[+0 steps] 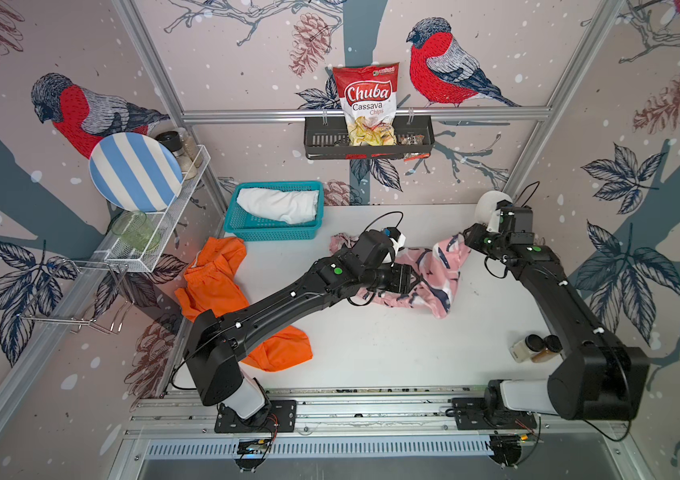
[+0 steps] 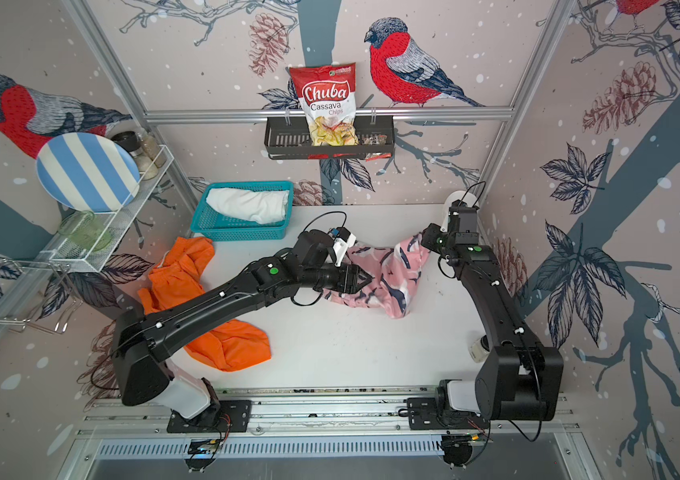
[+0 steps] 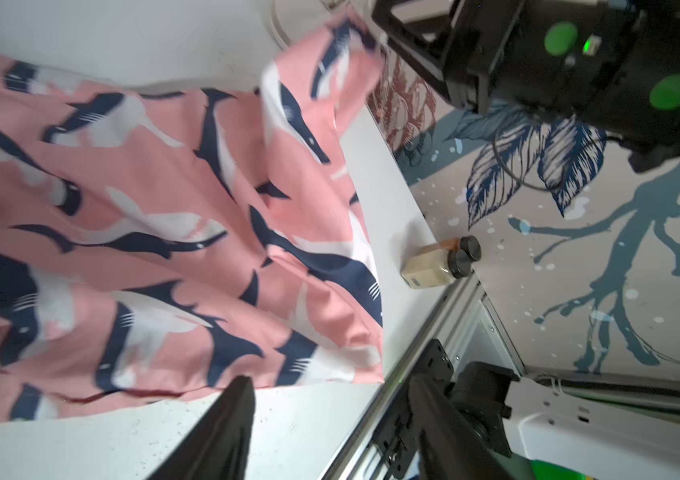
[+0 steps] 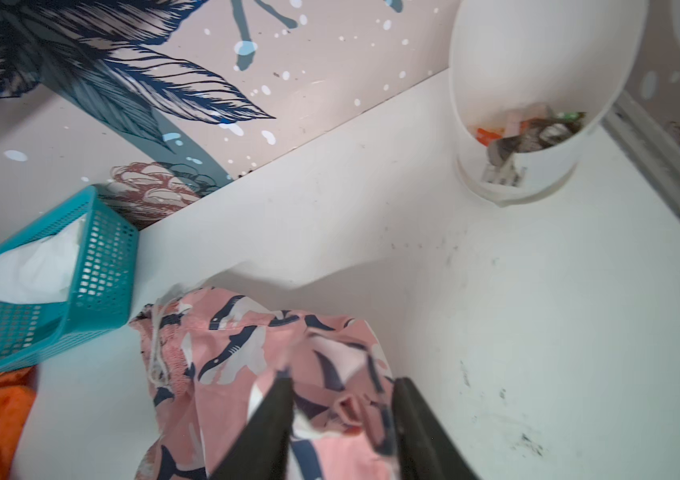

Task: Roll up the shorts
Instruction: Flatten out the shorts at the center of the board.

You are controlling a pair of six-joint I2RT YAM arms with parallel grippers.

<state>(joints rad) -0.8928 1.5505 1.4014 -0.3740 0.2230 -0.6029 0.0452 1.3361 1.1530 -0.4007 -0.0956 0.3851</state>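
1. Nearest me, the orange shorts (image 1: 213, 286) lie crumpled along the left side of the counter (image 1: 392, 353). They are partly under the left arm, and their long axis runs near to far.
2. My left gripper (image 2: 365, 279) sits over the near-left part of the pink shark-print shorts (image 1: 433, 270). Its fingers (image 3: 226, 424) are spread wide with nothing between them. One tip is at the hem, and I cannot tell whether it touches.
3. The pink shark-print shorts lie mid-counter with their long axis running across it, left to right. The drawstring waistband (image 4: 159, 345) points toward the teal basket (image 1: 271, 232). One leg rises toward my right gripper (image 4: 342, 380), and the other trails toward the near edge.
4. The right gripper's fingers (image 4: 263, 428) are parted, with bunched pink cloth lying between them and not pinched. I cannot tell whether the pads touch it.
5. Farthest, at the back left, the teal basket holds the white shorts (image 1: 278, 204) as a bundle lying along the basket's length.
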